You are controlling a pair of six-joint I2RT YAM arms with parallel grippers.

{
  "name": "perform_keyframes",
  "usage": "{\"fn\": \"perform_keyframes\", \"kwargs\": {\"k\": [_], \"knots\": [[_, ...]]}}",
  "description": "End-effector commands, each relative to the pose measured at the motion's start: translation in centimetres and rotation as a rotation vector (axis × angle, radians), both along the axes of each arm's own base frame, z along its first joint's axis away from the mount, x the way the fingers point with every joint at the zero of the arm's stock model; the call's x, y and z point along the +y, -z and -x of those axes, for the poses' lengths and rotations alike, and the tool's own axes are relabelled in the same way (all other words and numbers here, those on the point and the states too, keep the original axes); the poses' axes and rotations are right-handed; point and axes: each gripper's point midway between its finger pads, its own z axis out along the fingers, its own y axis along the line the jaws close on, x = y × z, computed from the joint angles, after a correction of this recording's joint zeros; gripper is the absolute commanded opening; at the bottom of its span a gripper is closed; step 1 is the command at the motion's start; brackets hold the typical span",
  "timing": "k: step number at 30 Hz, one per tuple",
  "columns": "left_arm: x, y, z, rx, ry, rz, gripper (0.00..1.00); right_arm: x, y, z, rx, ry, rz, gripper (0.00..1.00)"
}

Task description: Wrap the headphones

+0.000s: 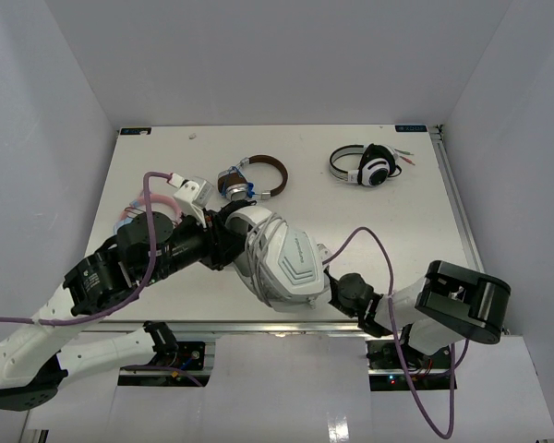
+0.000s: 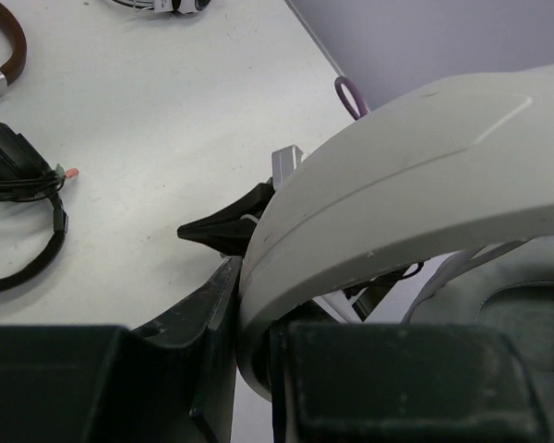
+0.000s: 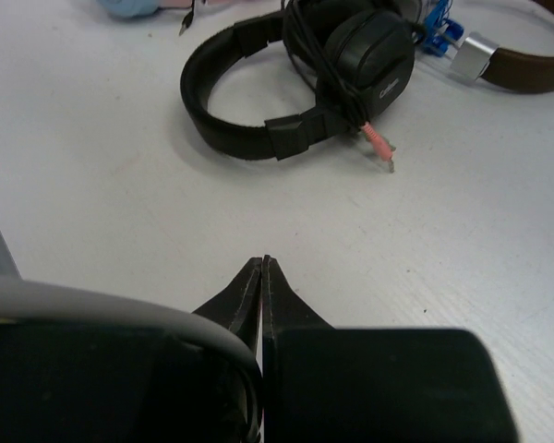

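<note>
The large white and grey headphones are held up over the near middle of the table, with the thin grey cable looped around them. My left gripper is shut on the wide white band, which sits between its jaws. My right gripper is at the lower right ear cup. Its fingertips touch, and a grey strand that looks like the cable runs into the gap at the base of its fingers. The tips of the right gripper also show in the left wrist view.
Black headphones with a pink plug lie on the table ahead of the right gripper. Brown-banded headphones lie at the back centre. A smaller white pair with black cups lies at the back right. A pink and blue item lies at the left.
</note>
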Motion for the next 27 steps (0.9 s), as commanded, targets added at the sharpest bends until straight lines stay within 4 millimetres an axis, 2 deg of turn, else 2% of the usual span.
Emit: {"fn": "perform_keyframes", "kwargs": {"k": [1,4,6,12,14,15,17,19,21,27], "knots": [[-0.7,-3.1,2.1,-0.073,0.149,0.042,0.00,0.2,-6.8,-1.6,-0.078,0.030,-0.207,0.08],[-0.5,-0.6,1.6,-0.087,0.166,-0.092,0.00,-0.4,-8.7,-2.9,-0.081,0.071,-0.207,0.08],[0.3,1.7,0.3,-0.080,0.109,-0.202,0.00,-0.5,-8.2,-4.0,-0.026,0.099,-0.123,0.08],[0.7,7.3,-1.7,-0.099,0.093,-0.432,0.00,-3.5,-10.4,-7.5,0.092,0.203,0.010,0.08],[0.4,8.7,-2.3,-0.105,0.109,-0.498,0.00,-4.2,-10.3,-8.1,0.148,0.182,0.047,0.08],[0.4,9.4,-2.5,-0.107,0.115,-0.528,0.00,-4.6,-9.7,-8.0,0.191,0.159,0.088,0.08],[0.4,10.7,-3.2,-0.123,0.128,-0.607,0.00,-3.8,-10.5,-7.3,0.227,0.079,0.115,0.08],[0.7,11.7,-4.0,-0.134,0.121,-0.676,0.00,-3.8,-9.9,-6.4,0.270,0.034,0.169,0.08],[1.5,13.0,-5.2,-0.152,0.088,-0.776,0.00,-3.4,-10.3,-5.4,0.298,-0.021,0.188,0.08],[2.1,15.4,-7.2,-0.256,0.115,-0.954,0.00,-4.0,-9.9,-5.0,0.399,-0.011,0.280,0.08]]}}
